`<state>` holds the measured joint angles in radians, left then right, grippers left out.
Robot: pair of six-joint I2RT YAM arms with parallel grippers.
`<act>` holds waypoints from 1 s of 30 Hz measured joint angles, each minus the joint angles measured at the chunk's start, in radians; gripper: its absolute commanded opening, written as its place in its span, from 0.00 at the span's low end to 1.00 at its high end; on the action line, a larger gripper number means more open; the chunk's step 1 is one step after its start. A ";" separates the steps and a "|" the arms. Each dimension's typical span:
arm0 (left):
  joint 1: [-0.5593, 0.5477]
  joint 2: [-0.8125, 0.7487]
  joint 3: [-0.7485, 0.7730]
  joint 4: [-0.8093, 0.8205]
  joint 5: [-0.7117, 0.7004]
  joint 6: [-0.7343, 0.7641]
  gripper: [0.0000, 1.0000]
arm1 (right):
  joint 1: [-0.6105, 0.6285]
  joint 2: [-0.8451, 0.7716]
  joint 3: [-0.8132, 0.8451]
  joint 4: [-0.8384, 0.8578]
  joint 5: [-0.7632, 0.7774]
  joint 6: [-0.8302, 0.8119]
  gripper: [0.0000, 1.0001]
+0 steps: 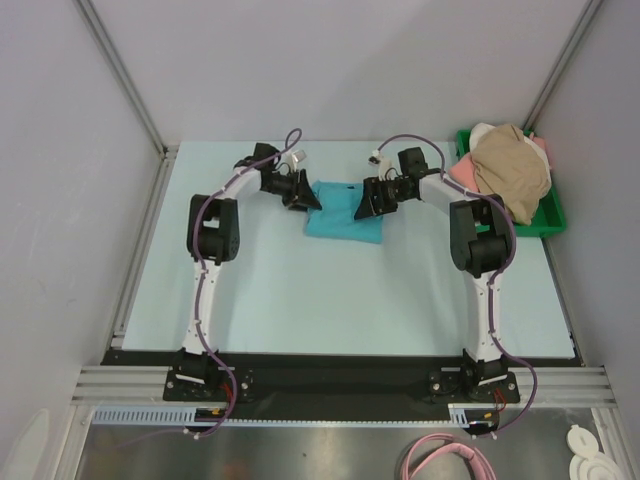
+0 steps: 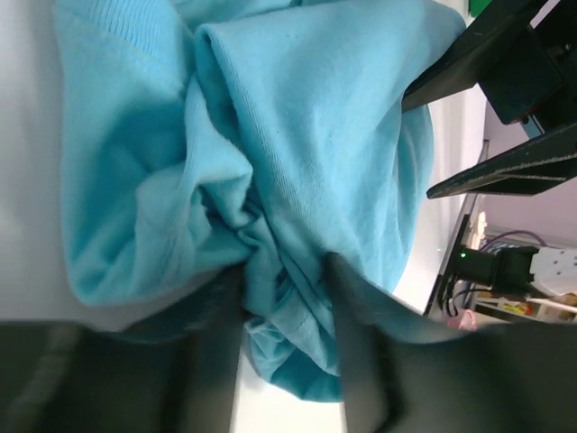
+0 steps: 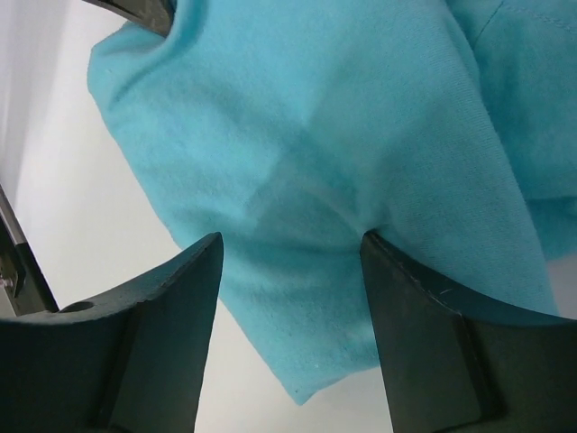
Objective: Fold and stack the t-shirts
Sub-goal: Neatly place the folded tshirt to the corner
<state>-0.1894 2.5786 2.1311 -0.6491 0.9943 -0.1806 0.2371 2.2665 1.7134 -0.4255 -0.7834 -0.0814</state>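
A teal t-shirt [image 1: 340,218] lies folded small on the far middle of the table. My left gripper [image 1: 300,195] is at its left edge. In the left wrist view the left gripper [image 2: 281,271] is shut on a bunched fold of the teal cloth [image 2: 297,117]. My right gripper [image 1: 368,200] is at the shirt's right edge. In the right wrist view the right gripper [image 3: 290,239] is open, and its jaws straddle a corner of the flat teal cloth [image 3: 315,117]. A tan t-shirt [image 1: 510,170] lies heaped over pink [image 1: 462,172] and white [image 1: 482,130] ones.
The heap of shirts sits in a green plastic tray [image 1: 553,215] at the far right of the table. Metal frame rails run along the table's left and right sides. The right gripper's fingers [image 2: 478,54] show in the left wrist view.
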 measured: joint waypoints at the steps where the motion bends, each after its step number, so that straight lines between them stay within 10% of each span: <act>1: -0.003 0.003 0.002 -0.001 0.002 0.000 0.27 | 0.002 0.000 0.000 0.000 0.002 0.000 0.68; 6: -0.003 0.014 0.003 0.000 0.015 -0.006 0.00 | 0.003 -0.002 0.002 -0.010 0.014 -0.011 0.67; 15: 0.029 -0.013 -0.037 -0.053 -0.025 0.071 0.00 | 0.004 -0.334 -0.180 -0.080 0.163 -0.123 0.68; 30: 0.129 -0.295 -0.262 -0.180 -0.631 0.399 0.01 | 0.004 -0.980 -0.515 -0.028 0.317 -0.186 0.69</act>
<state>-0.0605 2.2833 1.8694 -0.8288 0.3637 0.2180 0.2409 1.2865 1.1980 -0.4534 -0.4667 -0.2676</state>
